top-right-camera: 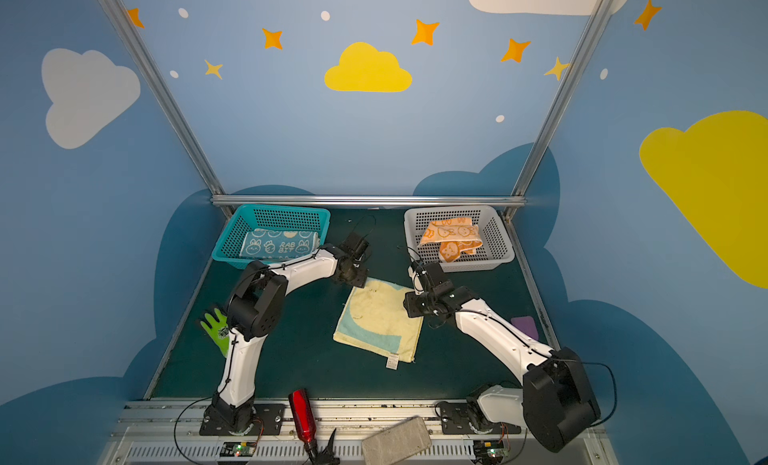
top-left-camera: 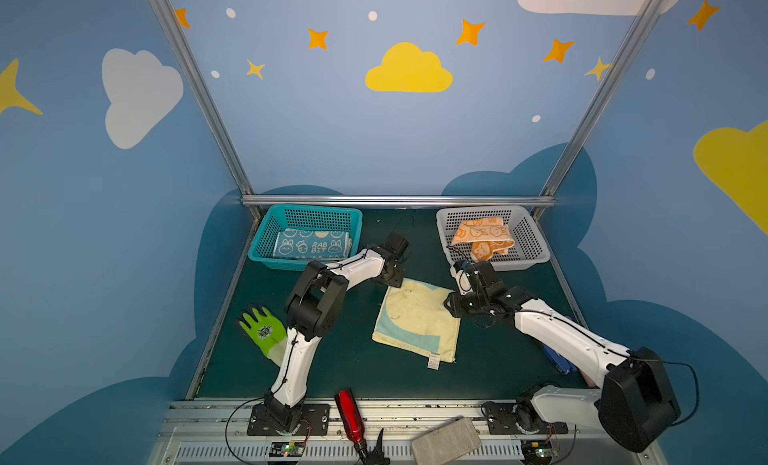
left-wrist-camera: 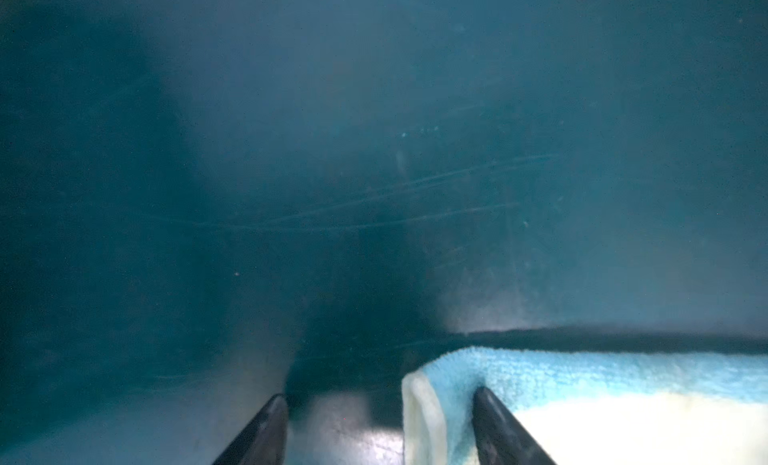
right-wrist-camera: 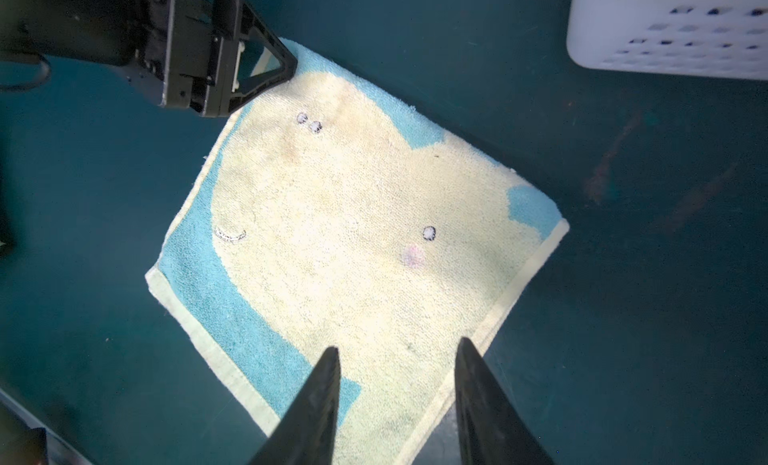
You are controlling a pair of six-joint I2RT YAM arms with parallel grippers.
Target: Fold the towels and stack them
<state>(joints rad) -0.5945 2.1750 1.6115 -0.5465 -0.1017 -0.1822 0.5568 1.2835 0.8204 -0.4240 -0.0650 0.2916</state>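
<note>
While the yellow towel lies open: both arms stand at its far edge, and by the look of it the fold has not begun.
Yellow towel (top-left-camera: 415,317): pale yellow and light blue, spread flat and unfolded in the middle of the counter (top-left-camera: 340,359), between the two arms.
Left gripper (left-wrist-camera: 378,396): jaws apart, straddling the towel's far left corner; one finger (left-wrist-camera: 498,425) rests on the terry and the other on the bare counter, so nothing is pinched yet.
Right gripper (right-wrist-camera: 398,346): jaws apart above the towel's far right corner, holding nothing.
Blue towel (top-left-camera: 309,244): the white-rabbit one, folded in the blue basket (top-left-camera: 266,234), far left. This looks like the finished share; whether another lies beneath it cannot be told.
Orange towel (top-left-camera: 482,236): loosely bunched in the white basket (top-left-camera: 532,238), far right. It looks unfolded, and whether it is one cloth or two cannot be told.
Left to do: fold the yellow towel, then probably the orange, and stack both.
</note>
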